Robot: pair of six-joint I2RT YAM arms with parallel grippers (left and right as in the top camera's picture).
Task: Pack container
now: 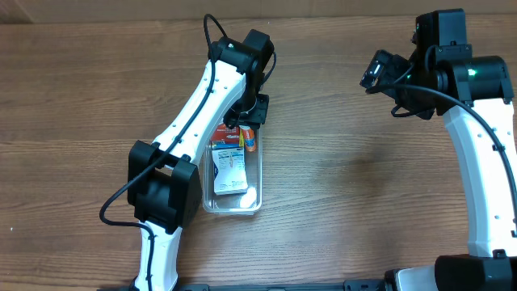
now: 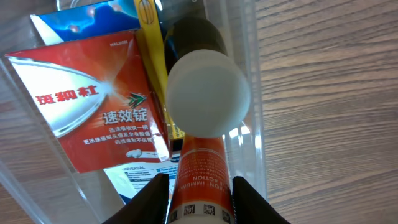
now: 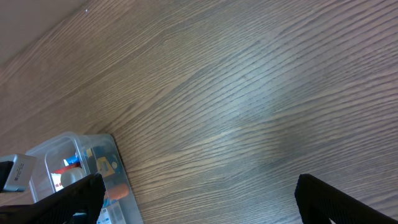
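The brown wood-grain table (image 1: 339,186) carries the clear rectangular plastic container (image 1: 234,208) at the lower centre of the overhead frame. The white left arm (image 1: 198,109) slants from bottom left up over the container's far end. The right arm (image 1: 481,162) rises along the right edge. Only the left wrist view shows the left jaws letting go of a white-capped orange tube (image 2: 200,186) marked "ACTION", inside the container beside a red box (image 2: 93,106) reading "速效锭". The right jaws stand wide apart above the table.

The left tool (image 2: 200,200) lets go of an orange tube (image 2: 199,171); the right tool (image 3: 199,194) hangs with jaws wide.
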